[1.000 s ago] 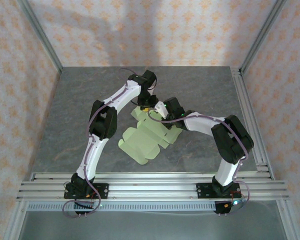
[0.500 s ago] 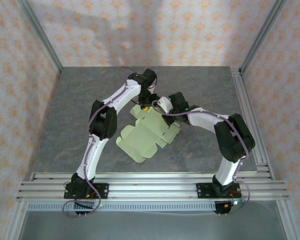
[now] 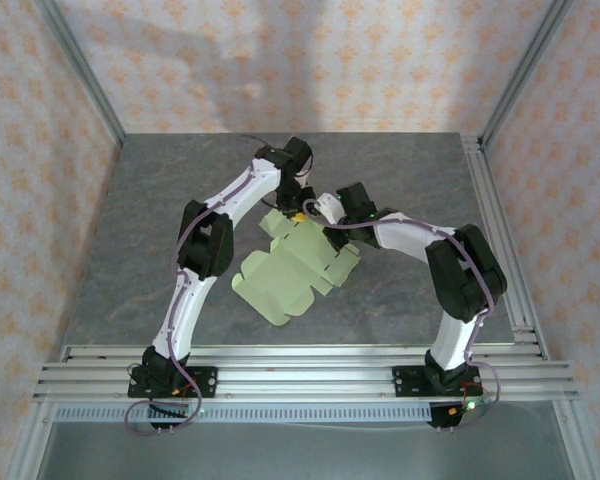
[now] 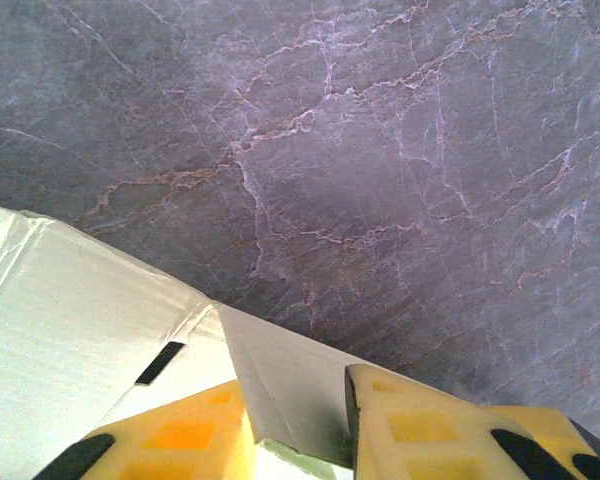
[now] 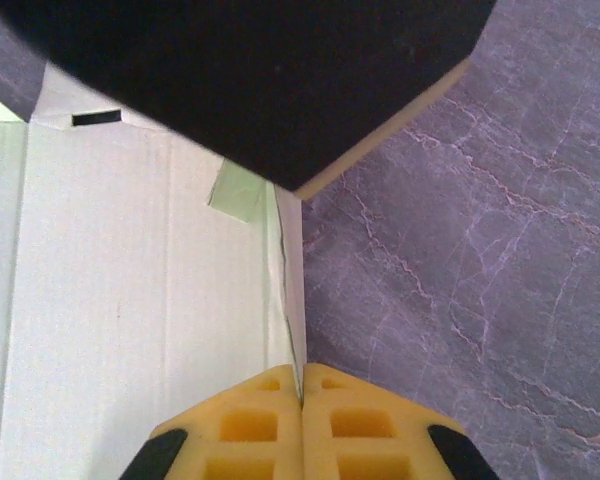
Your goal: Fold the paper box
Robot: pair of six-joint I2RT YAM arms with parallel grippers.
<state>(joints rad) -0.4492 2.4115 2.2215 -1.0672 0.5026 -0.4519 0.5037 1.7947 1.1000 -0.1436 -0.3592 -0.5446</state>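
Grey marbled table [image 3: 400, 170] carries the paper box [image 3: 290, 270], a pale green die-cut sheet lying mostly flat at its middle, between my two arms; both tools meet at the sheet's far edge; the left gripper [image 4: 295, 398] has its yellow pads narrowly apart with a raised flap [image 4: 280, 385] between them, and I cannot tell whether they pinch it; the right gripper [image 5: 301, 385] is closed tight on a thin upturned card edge.

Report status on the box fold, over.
Left claw open astride a raised flap of the paper box. Right claw shut on another edge. Box mostly flat on table. Claws crowded together at far edge.
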